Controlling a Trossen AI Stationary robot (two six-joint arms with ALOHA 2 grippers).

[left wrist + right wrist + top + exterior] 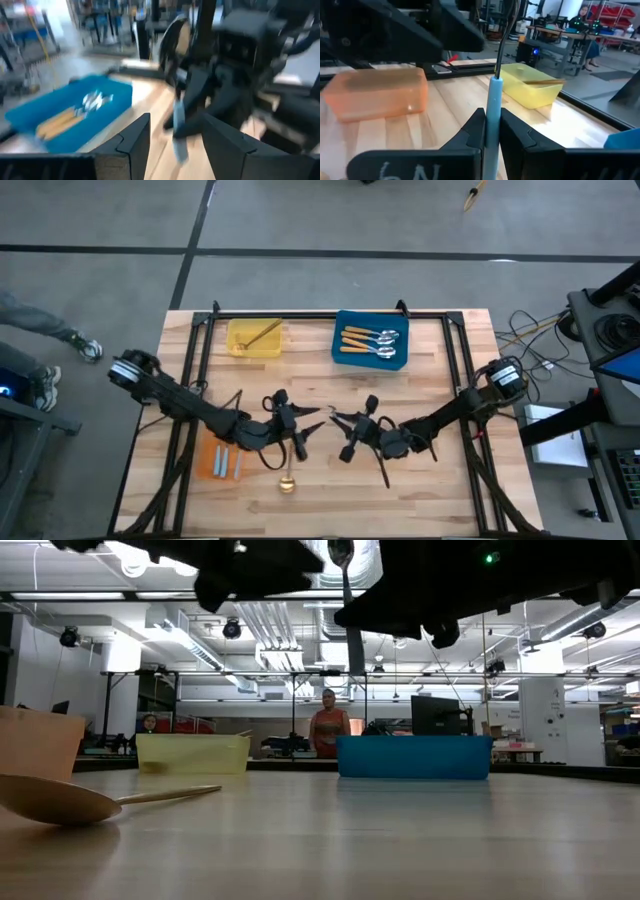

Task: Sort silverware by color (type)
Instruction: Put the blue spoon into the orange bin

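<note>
Currently we see both arms meeting at mid-frame of the high view. The right gripper (491, 131) pinches the light-blue handle of a silver-bowled spoon (493, 107), held upright above the wooden table (440, 490). The left gripper (172, 137) faces it, fingers spread and empty. We note a gold thin-handled spoon (287, 479) lying on the table at lower centre, three blue-handled spoons (229, 464) in the orange plastic tray (208, 455) at lower left, orange-handled spoons (366, 340) in the blue tray (343, 358) at upper centre, and one gold spoon (260, 333) in the yellow tray (240, 347) beside it.
</note>
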